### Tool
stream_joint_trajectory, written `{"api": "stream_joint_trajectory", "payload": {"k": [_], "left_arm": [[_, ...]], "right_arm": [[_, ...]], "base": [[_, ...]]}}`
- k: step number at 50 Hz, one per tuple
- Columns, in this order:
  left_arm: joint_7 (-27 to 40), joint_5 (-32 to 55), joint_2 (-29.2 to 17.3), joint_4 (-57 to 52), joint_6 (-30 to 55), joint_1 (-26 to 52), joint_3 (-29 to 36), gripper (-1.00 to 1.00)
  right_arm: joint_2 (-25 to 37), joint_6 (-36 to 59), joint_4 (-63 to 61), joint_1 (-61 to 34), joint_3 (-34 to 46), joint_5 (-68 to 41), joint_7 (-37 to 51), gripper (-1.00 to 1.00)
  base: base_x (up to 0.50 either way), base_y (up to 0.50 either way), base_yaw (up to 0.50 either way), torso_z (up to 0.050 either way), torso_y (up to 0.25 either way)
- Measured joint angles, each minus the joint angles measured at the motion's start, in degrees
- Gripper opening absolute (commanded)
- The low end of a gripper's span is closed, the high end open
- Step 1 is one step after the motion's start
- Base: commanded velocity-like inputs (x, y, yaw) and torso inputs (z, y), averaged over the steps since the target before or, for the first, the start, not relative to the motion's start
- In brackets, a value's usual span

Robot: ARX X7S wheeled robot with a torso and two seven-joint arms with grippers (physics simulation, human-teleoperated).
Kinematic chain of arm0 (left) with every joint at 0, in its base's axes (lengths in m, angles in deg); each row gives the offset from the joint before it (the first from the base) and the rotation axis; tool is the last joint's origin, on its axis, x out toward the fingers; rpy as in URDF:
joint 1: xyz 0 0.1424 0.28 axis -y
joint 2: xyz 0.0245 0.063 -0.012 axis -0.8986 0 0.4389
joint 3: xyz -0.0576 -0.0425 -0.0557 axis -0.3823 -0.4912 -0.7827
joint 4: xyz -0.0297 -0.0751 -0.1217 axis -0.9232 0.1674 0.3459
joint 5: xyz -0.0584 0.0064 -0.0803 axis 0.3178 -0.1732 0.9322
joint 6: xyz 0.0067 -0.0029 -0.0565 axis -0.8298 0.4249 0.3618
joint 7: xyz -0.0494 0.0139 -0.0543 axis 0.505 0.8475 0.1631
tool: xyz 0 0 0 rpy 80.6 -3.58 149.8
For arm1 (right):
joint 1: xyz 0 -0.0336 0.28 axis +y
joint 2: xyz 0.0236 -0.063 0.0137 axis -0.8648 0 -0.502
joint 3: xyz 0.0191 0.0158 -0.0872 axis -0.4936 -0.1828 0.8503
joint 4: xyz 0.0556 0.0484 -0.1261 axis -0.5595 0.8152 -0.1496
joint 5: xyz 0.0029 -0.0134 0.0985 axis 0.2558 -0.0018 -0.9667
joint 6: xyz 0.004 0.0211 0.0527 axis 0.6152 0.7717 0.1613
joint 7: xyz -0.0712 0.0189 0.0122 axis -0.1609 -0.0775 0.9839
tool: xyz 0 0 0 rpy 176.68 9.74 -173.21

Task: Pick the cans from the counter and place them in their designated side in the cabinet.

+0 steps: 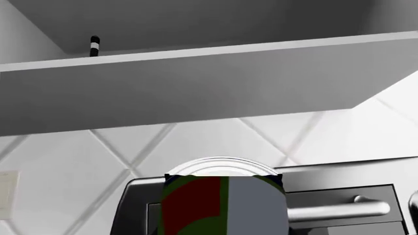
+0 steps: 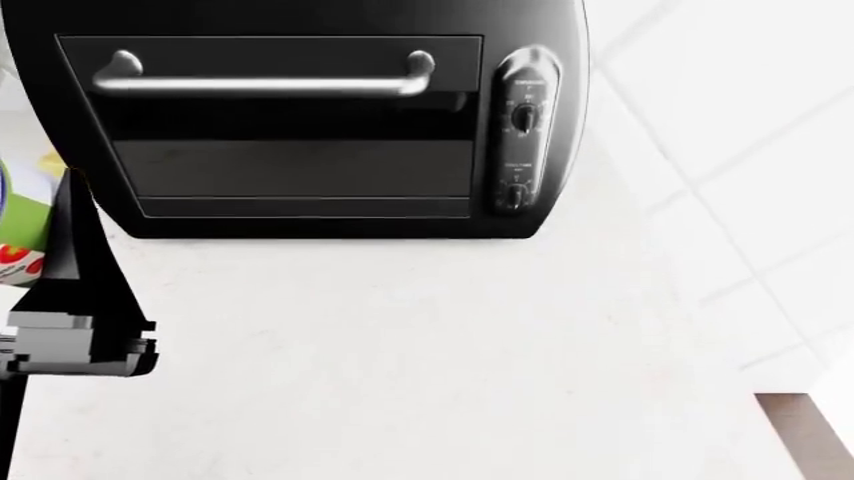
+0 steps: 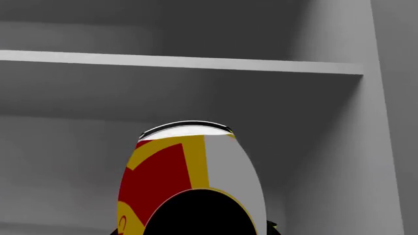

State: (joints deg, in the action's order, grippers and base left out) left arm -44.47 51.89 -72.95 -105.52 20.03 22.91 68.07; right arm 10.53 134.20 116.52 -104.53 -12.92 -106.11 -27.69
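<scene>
**Two cans, one in each arm, lifted toward the cabinet**

From my remote seat I count two cans. The green-labelled can (image 1: 222, 205) fills the lower middle of the left wrist view, close to the camera, its silver lid uppermost. It also shows as a sliver at the far left of the head view, beside the dark left pincer (image 2: 80, 300). I judge that pincer is closed around it, though the fingers themselves are hardly visible.

The red can (image 3: 189, 181), with its yellow label, fills the right wrist view. It is upright, with a cabinet shelf (image 3: 183, 62) above and behind it. The right pincer shows only as a dark curve at the can's base, so I take it to be gripping the can.

Both cans look rigid and light, with smooth, likely slippery painted sides. I would hold each around mid-height, squeezing firmly and keeping it upright.

One black toaster oven (image 2: 307, 120) stands on the white surface (image 2: 427, 360). No can remains on the visible part of it. A yellow scrap at the oven's left I cannot identify.
</scene>
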Motion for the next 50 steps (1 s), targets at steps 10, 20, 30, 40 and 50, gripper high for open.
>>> {"api": "stream_joint_trajectory", "payload": {"k": [10,20,30,40,50], "left_arm": [[-0.1,0.1,-0.1,0.0,-0.8,-1.0,-0.6,-1.00],[-0.1,0.3,-0.2,0.1,-1.6,-1.8,-1.3,-1.00],[-0.6,0.3,0.0,0.7,-2.7,-2.7,-1.8,-1.00],[-0.8,0.2,0.2,1.1,-3.6,-3.7,-2.3,-1.00],[-0.8,0.0,0.3,1.1,-4.2,-4.5,-2.7,-1.00]], "right_arm": [[0.0,0.6,-1.0,0.0,-0.1,-0.1,0.0,-1.00],[0.0,1.0,-1.7,0.0,0.4,-0.8,0.3,-1.00],[0.0,1.1,-2.1,0.1,1.3,-1.8,0.6,-1.00],[0.0,1.0,-1.9,0.1,2.0,-2.5,0.8,-1.00],[0.0,0.2,-0.7,0.1,2.9,-2.6,0.8,-1.00]], "base": [[0.27,-0.07,0.00,0.000,0.001],[0.27,-0.07,0.00,0.001,0.002],[0.26,-0.04,0.00,0.000,0.001],[0.08,0.00,0.00,0.000,0.002],[0.00,0.00,0.00,0.001,0.001]]}}
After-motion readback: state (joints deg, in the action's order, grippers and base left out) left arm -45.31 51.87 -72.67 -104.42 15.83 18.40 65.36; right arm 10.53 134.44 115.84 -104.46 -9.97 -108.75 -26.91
